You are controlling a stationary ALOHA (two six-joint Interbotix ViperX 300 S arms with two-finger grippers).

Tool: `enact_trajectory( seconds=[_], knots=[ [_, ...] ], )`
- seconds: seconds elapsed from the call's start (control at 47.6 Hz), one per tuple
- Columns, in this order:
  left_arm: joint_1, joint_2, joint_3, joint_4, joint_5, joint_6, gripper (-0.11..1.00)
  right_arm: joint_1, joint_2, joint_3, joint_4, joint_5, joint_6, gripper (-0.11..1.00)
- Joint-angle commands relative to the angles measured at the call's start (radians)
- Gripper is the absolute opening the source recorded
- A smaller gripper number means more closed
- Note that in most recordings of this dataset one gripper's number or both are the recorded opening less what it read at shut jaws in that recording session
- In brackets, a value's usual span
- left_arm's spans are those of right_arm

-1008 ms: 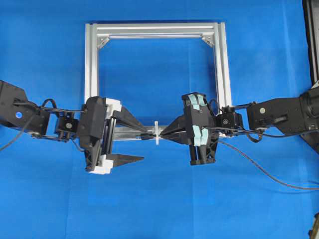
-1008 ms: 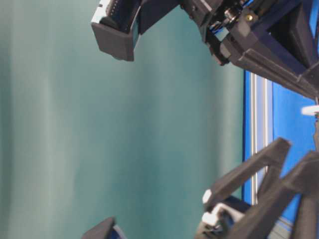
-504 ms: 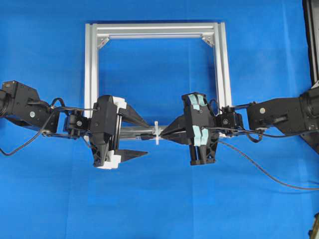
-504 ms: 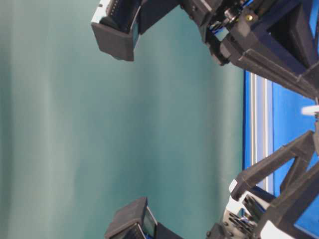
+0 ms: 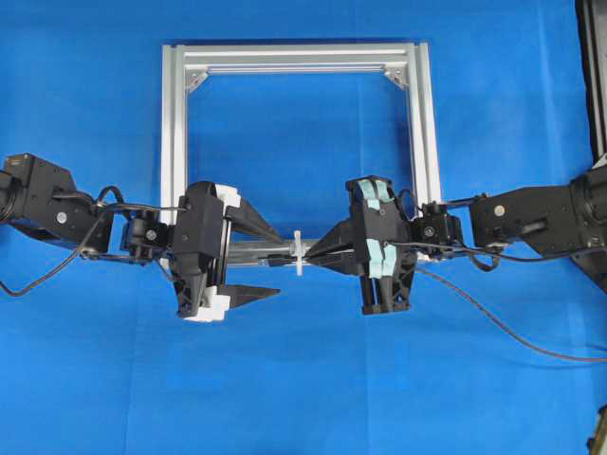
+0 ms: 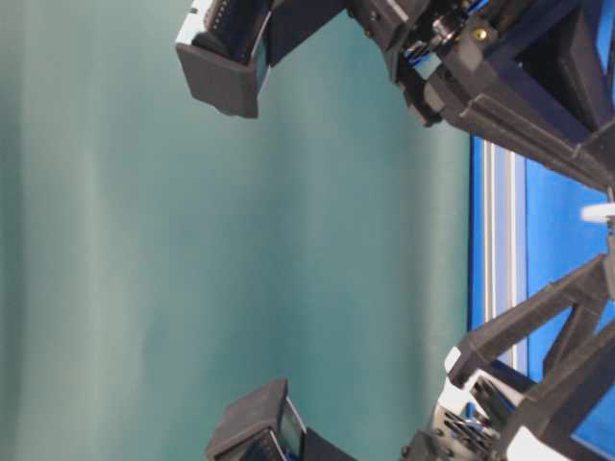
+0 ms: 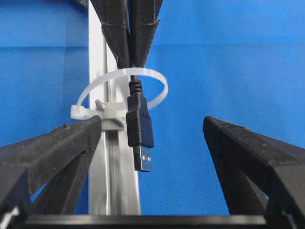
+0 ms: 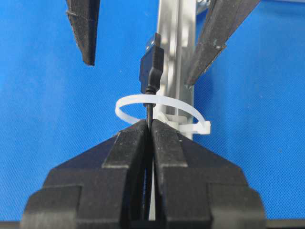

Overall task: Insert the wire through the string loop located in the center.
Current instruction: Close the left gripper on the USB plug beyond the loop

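Observation:
The white string loop (image 5: 298, 252) stands on the near bar of the silver frame (image 5: 294, 57). My right gripper (image 8: 149, 125) is shut on the thin black wire (image 8: 150, 71) just behind the loop (image 8: 167, 101). The wire's USB plug (image 7: 139, 126) has passed through the loop (image 7: 157, 78) and sticks out on the left side. My left gripper (image 7: 152, 121) is open, its fingers (image 7: 71, 143) spread wide on either side of the plug without touching it. In the overhead view the left gripper (image 5: 281, 269) and right gripper (image 5: 311, 256) face each other across the loop.
The wire's slack (image 5: 512, 332) trails over the blue cloth to the right edge. The frame's far bar and side bars (image 5: 422, 133) lie behind both arms. A dark upright post (image 5: 593, 76) stands at the right border.
The left arm has slid right toward the loop, bringing its open jaws around the plug; it has been still for the last half second. The right arm has not moved.

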Motion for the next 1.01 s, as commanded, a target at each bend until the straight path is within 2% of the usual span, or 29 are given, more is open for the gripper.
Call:
enact_trajectory(
  seconds=[0.0,0.798,0.987],
  knots=[
    [0.003,-0.015,-0.015,-0.002,-0.003,0.0,0.91,0.0,-0.011,-0.009,0.0,-0.008,0.0,-0.03],
    [-0.006,-0.014,-0.018,0.0,-0.005,-0.002,0.91,0.0,-0.011,-0.009,0.0,-0.006,-0.002,-0.03],
    [-0.008,-0.015,-0.02,0.0,-0.003,-0.002,0.84,0.0,-0.011,-0.009,0.0,-0.006,-0.002,-0.03]
  ],
)
